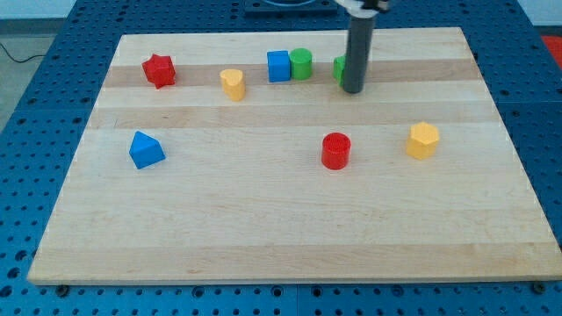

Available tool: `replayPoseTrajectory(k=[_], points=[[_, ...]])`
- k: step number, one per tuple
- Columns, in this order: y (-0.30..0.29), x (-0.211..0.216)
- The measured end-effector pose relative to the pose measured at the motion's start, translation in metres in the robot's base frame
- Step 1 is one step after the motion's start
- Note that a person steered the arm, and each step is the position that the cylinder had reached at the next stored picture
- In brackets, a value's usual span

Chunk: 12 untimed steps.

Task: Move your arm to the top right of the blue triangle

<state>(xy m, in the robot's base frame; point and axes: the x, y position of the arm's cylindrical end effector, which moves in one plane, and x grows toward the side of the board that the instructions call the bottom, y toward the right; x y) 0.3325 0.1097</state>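
Our blue plastic triangle block (146, 150) lies far toward the view's lower left of my tip (352, 89). No claw shows; its opening cannot be told.

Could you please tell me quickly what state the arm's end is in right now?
My tip: a bare rod, no claw, holding nothing; it sits against a partly hidden green block, far from the blue triangle.

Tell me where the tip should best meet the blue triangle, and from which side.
No gripper here, so it can only be pushed. The blue triangle lies alone at the view's left; my tip is far off at the view's top right, against a green block. The triangle's upper-right face looks the likeliest contact, approached across bare board.
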Motion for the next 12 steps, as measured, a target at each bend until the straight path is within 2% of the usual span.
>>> replayPoseTrajectory(k=[1, 3, 4, 5, 6, 8, 9, 10, 11, 12], points=[[0.037, -0.016], [-0.037, -0.017], [-0.055, -0.016], [-0.038, -0.012], [-0.033, 0.026], [-0.168, 0.156], [-0.280, 0.204], [-0.403, 0.200], [-0.414, 0.189], [-0.401, 0.136]])
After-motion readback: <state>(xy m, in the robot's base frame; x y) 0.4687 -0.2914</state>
